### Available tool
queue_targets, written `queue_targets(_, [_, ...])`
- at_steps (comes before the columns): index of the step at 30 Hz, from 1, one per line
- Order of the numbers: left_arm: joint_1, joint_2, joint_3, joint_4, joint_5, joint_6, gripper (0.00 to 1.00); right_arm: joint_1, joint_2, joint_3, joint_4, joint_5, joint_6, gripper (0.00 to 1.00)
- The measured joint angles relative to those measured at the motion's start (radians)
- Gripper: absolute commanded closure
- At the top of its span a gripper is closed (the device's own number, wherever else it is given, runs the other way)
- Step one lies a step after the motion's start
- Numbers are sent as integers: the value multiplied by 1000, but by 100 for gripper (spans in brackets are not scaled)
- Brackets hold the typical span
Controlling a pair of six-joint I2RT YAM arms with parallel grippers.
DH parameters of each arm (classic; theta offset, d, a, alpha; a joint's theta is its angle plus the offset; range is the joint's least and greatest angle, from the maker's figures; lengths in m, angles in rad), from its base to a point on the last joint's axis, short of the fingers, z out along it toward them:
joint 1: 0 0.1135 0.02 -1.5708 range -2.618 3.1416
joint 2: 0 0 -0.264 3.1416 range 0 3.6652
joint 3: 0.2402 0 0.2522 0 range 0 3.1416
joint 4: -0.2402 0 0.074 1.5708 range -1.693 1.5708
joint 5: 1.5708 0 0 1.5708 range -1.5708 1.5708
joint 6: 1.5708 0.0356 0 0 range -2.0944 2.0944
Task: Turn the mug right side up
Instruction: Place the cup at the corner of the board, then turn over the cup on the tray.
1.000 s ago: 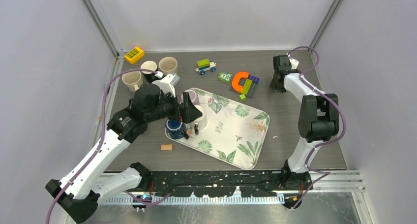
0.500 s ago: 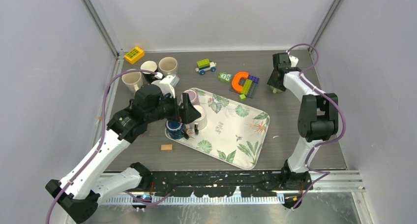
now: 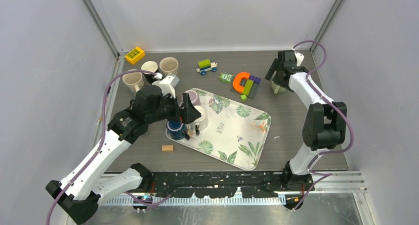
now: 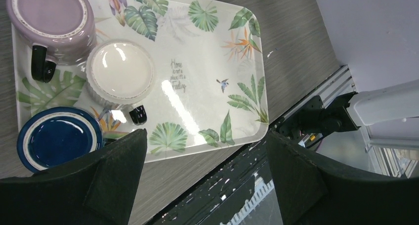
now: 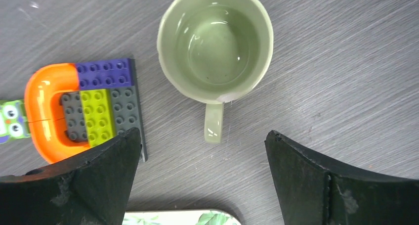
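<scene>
1. Near left: the left gripper (image 4: 205,136) hangs over the tray (image 4: 212,47) with its fingers spread and holds nothing. It appears to be parked on standby.
2. Below it, a blue mug (image 4: 57,138), a white mug (image 4: 120,71) and a purple mug (image 4: 49,17) sit base-up on the tray's left end.
3. Far right: the green mug (image 5: 215,42) stands mouth-up on the table, just beside the toy blocks (image 5: 94,101).
4. The right gripper (image 5: 202,133) is directly above it, fingers spread and not touching. This mug's turn looks complete.
</scene>
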Motion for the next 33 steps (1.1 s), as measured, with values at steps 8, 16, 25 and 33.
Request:
queue_targets(8, [0,2,-21,-19,-93,-24,10,2,-185,-69,-8,-41,32,0])
queue_targets(16, [-5,32,-83,-27,-190,-74,14,33,-350,-194,-9,-101,81,0])
queue_targets(25, [-185,214,-105,-10,-348,-129,17,187,-388,-213,32,-104,127,0])
queue_targets(33, [-245,385,-113,39,-475,-189,34,255,-426,-220,52,-95,172,0])
